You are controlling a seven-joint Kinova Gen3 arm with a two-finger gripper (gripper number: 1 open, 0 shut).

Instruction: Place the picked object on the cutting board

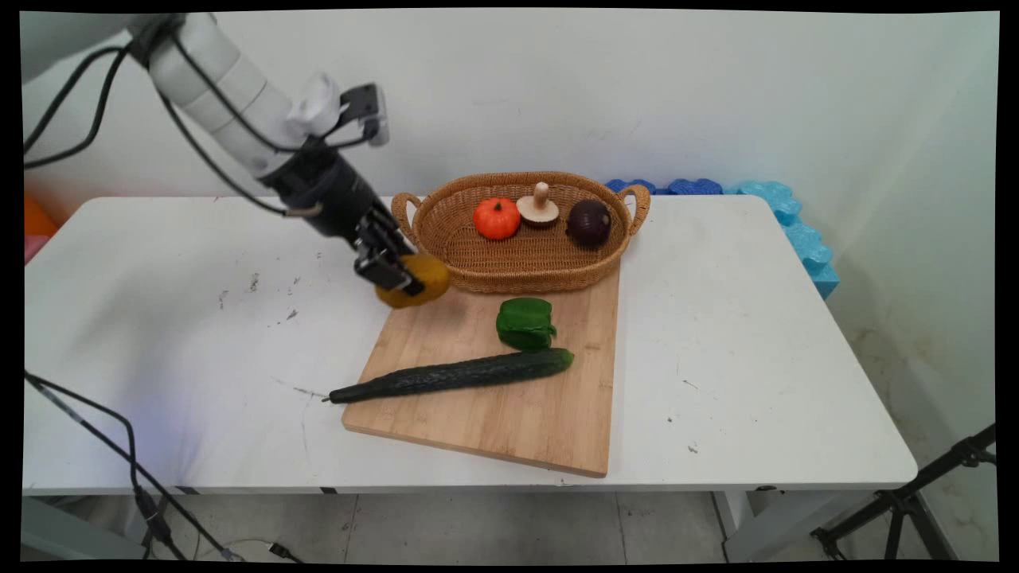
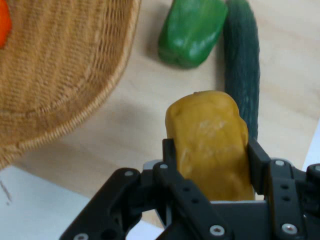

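My tool (image 1: pixel 396 274) is clamped on a yellow pepper (image 1: pixel 426 278); in the hand view the two fingers (image 2: pixel 257 160) press its flanks and the pepper (image 2: pixel 210 142) sticks out past the fingertips along the tool's axis. The tool angles down and to the picture's right in the main view.

Position: the yellow pepper sits at the far left corner of the cutting board (image 1: pixel 509 398), held well above it, not touching the wood. The wicker basket (image 1: pixel 454 239) lies just beside it, to its right and slightly farther back, its near rim almost at the pepper.

In the basket: a small orange pumpkin (image 1: pixel 497 218), a mushroom (image 1: pixel 539 207) and a dark red onion (image 1: pixel 589 223), all toward the back.

On the board: a green pepper (image 1: pixel 525 323) near the middle, and touching its near side a cucumber (image 1: pixel 454 375), long axis running left to right, stem end overhanging the board's left edge.

Surface: white table (image 1: pixel 756 350), scuffed with small dark marks. Room: pale wall behind, blue foam pieces (image 1: pixel 796 231) at the far right corner, a black tripod leg (image 1: pixel 939 477) on the floor at right.
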